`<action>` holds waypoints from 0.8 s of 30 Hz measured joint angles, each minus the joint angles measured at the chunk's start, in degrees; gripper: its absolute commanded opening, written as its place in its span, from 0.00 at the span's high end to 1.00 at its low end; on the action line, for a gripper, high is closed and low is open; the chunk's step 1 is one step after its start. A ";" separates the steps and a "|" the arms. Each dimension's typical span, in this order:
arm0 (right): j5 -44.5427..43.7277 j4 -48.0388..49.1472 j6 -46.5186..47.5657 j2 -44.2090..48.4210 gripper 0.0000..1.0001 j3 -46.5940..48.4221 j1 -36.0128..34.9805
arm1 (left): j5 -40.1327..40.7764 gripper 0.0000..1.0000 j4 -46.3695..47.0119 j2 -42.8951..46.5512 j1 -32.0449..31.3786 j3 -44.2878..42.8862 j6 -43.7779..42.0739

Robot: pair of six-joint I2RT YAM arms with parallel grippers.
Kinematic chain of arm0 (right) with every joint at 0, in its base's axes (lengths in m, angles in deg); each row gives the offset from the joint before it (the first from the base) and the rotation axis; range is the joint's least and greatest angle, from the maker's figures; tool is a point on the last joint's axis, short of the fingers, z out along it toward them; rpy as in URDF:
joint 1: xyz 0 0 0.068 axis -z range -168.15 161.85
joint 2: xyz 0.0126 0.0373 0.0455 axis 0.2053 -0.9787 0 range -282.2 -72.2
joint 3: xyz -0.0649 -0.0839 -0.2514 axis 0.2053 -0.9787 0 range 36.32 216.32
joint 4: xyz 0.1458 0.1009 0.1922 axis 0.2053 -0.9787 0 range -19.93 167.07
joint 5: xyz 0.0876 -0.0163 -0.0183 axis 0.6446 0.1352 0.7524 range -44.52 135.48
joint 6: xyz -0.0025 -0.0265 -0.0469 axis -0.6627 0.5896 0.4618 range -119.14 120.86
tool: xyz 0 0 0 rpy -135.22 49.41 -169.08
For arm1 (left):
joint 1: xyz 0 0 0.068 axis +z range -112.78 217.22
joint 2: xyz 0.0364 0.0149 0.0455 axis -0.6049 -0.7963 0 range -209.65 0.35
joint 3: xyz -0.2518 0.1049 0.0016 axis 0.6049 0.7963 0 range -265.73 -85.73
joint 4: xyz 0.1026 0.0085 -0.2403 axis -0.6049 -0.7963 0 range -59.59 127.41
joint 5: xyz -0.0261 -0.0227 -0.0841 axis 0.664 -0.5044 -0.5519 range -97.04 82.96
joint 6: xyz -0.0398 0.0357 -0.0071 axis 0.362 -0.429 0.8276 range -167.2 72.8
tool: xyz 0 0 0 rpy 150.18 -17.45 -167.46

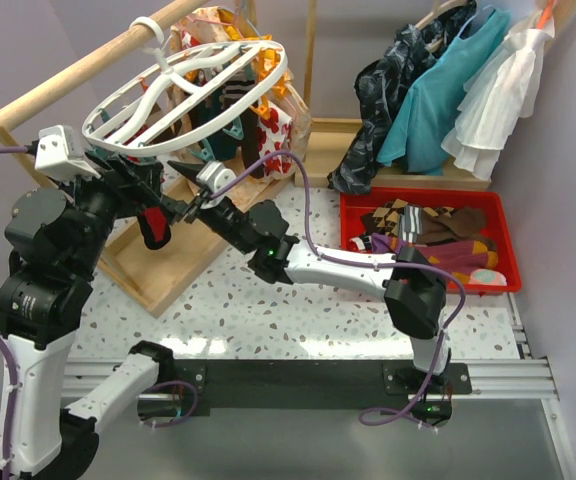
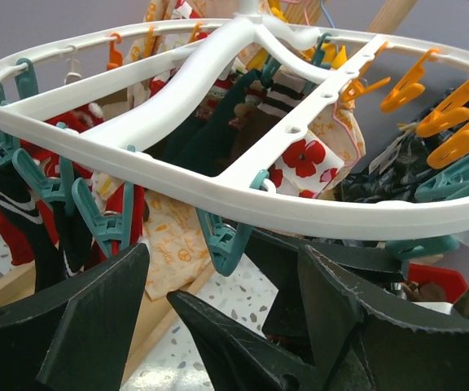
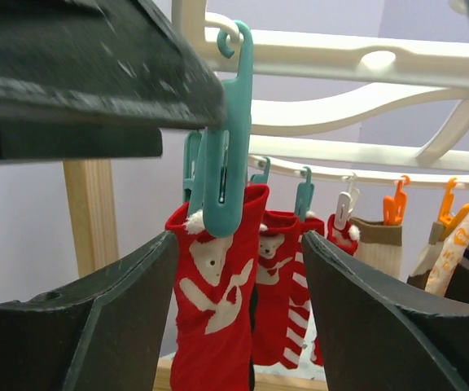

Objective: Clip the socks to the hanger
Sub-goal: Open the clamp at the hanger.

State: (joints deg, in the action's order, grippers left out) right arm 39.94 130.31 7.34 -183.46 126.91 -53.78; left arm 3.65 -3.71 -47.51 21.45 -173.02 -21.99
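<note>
**Two open tools meet at one teal clip under the tilted hanger**

The right arm lies low over the speckled bench (image 1: 268, 310) and reaches left, with a purple cable (image 1: 303, 215) looping above it. The right tool (image 3: 238, 236) is open. Its two dark fingers stand on either side of a red sock (image 3: 210, 326) with a white bear pattern, which hangs from a teal clip (image 3: 226, 163). (One finger sits very close to the sock's edge; whether it touches, I cannot tell.) A dark slab (image 3: 80, 73) crosses the upper left of the right wrist view and covers part of the clip's top.

The left tool (image 2: 224, 247) comes in from the opposite side, also open, its fingers wide apart just below the near rim of the hanger (image 1: 183, 90). Black pointed shapes fill the gap between those fingers and block what lies beneath. From above, the two tools meet almost tip to tip.

The hanger hangs tilted from the wooden rail (image 1: 78, 75) by its hook. More clipped socks (image 3: 279, 277) line its farther rim on teal, white and orange clips, with floral cloth (image 2: 300, 159) among them and a wooden post (image 3: 88, 212) behind.

To the right, well apart from the hanger, a red bin (image 1: 506, 240) holds loose socks (image 1: 428, 230). Farthest back hang a dark patterned garment (image 1: 383, 90), a teal dress (image 1: 438, 110) and a white dress (image 1: 498, 95).
</note>
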 measured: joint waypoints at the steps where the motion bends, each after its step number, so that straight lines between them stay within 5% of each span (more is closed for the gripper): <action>1: -0.04 0.02 0.35 -0.11 0.40 0.20 0.00 | 0.02 0.21 -0.24 -0.39 0.00 0.00 -0.31; 24: 1.16 -0.31 1.75 -0.11 0.92 1.68 0.09 | 0.02 0.22 -4.63 -6.16 0.00 -7.72 -4.02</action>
State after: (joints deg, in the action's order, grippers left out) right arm 41.10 130.00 9.09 -183.57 128.59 -53.69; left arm 3.68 -8.34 -53.67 21.45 -180.73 -26.01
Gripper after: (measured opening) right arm 0.130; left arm 0.783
